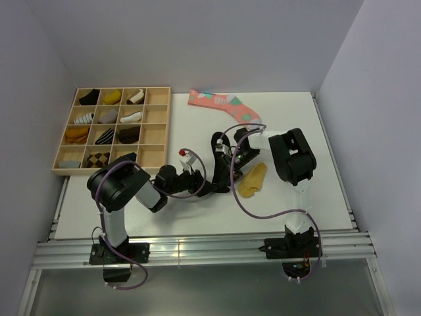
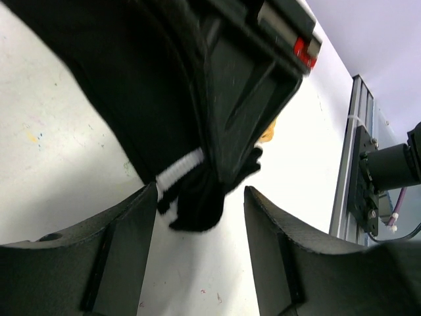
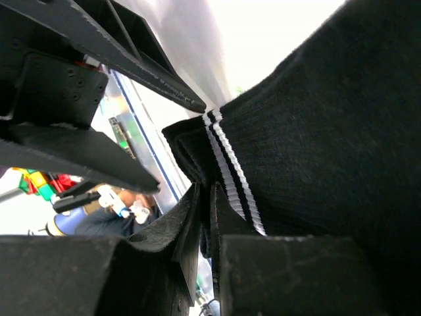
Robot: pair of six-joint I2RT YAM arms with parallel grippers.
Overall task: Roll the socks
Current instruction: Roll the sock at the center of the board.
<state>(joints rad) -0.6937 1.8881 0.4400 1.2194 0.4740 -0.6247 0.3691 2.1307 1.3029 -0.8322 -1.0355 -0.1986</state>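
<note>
Black crew sock (image 3: 316, 131): I am pinching its striped cuff in the right hand (image 3: 205, 204) so the wide left hand (image 2: 200, 197) can take it.

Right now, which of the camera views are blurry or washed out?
Top external: sharp, evenly lit, soft shadows. Left wrist: the table washes out white, the left gripper looks dark and soft. Right wrist: the black sock is crisp, the background blown out.

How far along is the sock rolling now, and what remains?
Done: nothing looks rolled yet. In hand: the right gripper pinches the black sock at its striped cuff; the left gripper stands open near it. Left: the rolling itself; the mustard sock lies loose on the table.
</note>
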